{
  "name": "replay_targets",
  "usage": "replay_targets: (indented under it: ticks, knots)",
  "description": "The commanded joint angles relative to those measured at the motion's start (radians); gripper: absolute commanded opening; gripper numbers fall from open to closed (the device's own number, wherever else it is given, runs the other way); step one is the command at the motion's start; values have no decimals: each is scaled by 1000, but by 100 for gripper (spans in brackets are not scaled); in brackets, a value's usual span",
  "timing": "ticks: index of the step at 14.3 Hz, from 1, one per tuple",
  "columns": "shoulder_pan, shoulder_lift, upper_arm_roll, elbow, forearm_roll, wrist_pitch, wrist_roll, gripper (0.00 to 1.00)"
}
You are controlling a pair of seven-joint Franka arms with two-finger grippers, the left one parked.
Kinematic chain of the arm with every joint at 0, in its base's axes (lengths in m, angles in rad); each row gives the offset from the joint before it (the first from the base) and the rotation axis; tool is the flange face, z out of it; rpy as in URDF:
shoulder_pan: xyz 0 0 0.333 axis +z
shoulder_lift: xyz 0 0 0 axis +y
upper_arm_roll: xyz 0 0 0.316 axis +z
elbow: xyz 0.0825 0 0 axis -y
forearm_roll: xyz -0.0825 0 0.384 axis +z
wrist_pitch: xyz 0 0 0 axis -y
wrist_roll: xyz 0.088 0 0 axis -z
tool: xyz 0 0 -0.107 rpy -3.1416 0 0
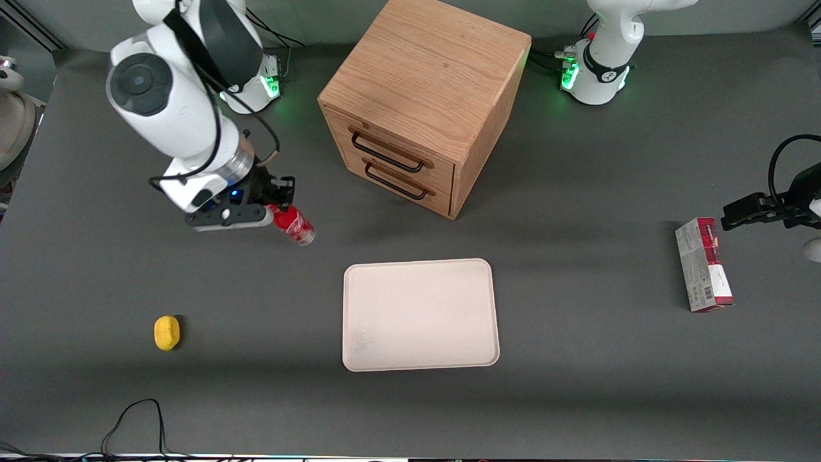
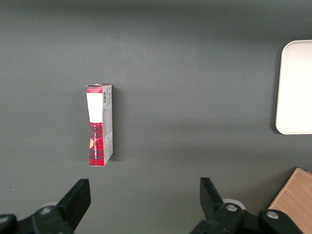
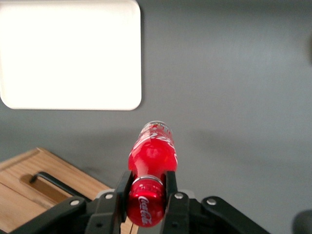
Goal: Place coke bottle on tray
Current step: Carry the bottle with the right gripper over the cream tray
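Observation:
The coke bottle (image 1: 294, 224) is a small red bottle with a white script logo and a clear base. My right gripper (image 1: 272, 208) is shut on its neck and cap and holds it tilted above the table, farther from the front camera than the tray (image 1: 420, 314) and toward the working arm's end. In the right wrist view the bottle (image 3: 152, 156) sits between the two fingers of the gripper (image 3: 146, 187), with its base pointing forward and the cream-white tray (image 3: 70, 53) ahead. The tray is bare.
A wooden two-drawer cabinet (image 1: 423, 102) stands farther from the front camera than the tray. A yellow object (image 1: 167, 332) lies toward the working arm's end. A red-and-grey carton (image 1: 703, 264) lies toward the parked arm's end.

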Motion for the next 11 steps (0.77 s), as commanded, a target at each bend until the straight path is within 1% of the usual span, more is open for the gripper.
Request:
replay_targets:
  ticks: [1,3,4,6,8,10,11]
  knots:
    - [78,264,24,348,-132,-121,33,23]
    - [123,385,56,477,-186,-119,48,24]
    - [154,437,58,524,-227,-110,57,25]
    - [232,540,55,630,-281,-84,59,26]
    - [270,596,49,645,-344,-14,80,26]
    - [284,643,47,646,-419,25,82,27]
    - [286,657,46,645,-436,48,82,27]
